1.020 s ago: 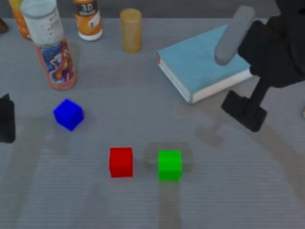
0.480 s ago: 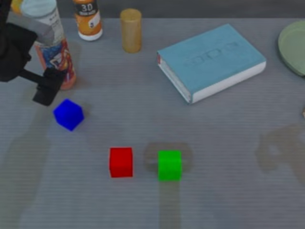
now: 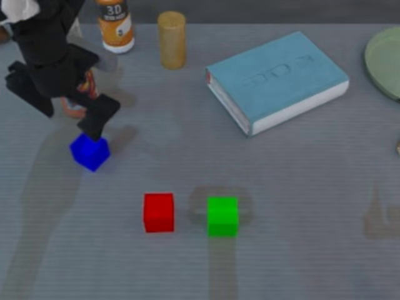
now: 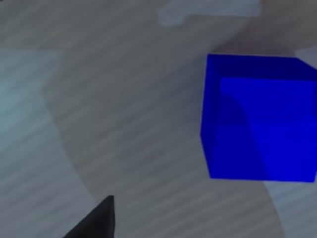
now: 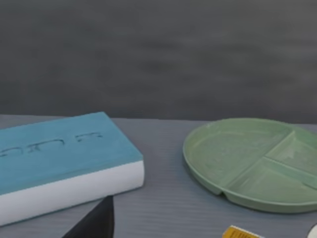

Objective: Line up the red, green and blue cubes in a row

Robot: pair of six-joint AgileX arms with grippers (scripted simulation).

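The red cube [image 3: 159, 212] and the green cube [image 3: 222, 216] sit side by side near the front middle of the table, with a small gap between them. Apart from them, at the left, lies the blue cube [image 3: 90, 152], turned at an angle. My left gripper [image 3: 65, 115] hangs open just behind the blue cube, one finger [image 3: 97, 117] reaching its back edge. In the left wrist view the blue cube [image 4: 257, 119] is close and one fingertip [image 4: 99, 220] shows. My right gripper [image 5: 148, 233] is outside the top view, open and holding nothing.
A light-blue book [image 3: 278, 78] lies at the back right, with a green divided plate [image 3: 384, 59] at the right edge. An orange bottle [image 3: 115, 25] and a tan cylinder [image 3: 172, 39] stand at the back. A printed can [image 3: 75, 107] is mostly hidden behind my left arm.
My right arm withdrew out of the top view to the right. My left arm came in from the left and now stands over the back of the blue cube. No cube has moved.
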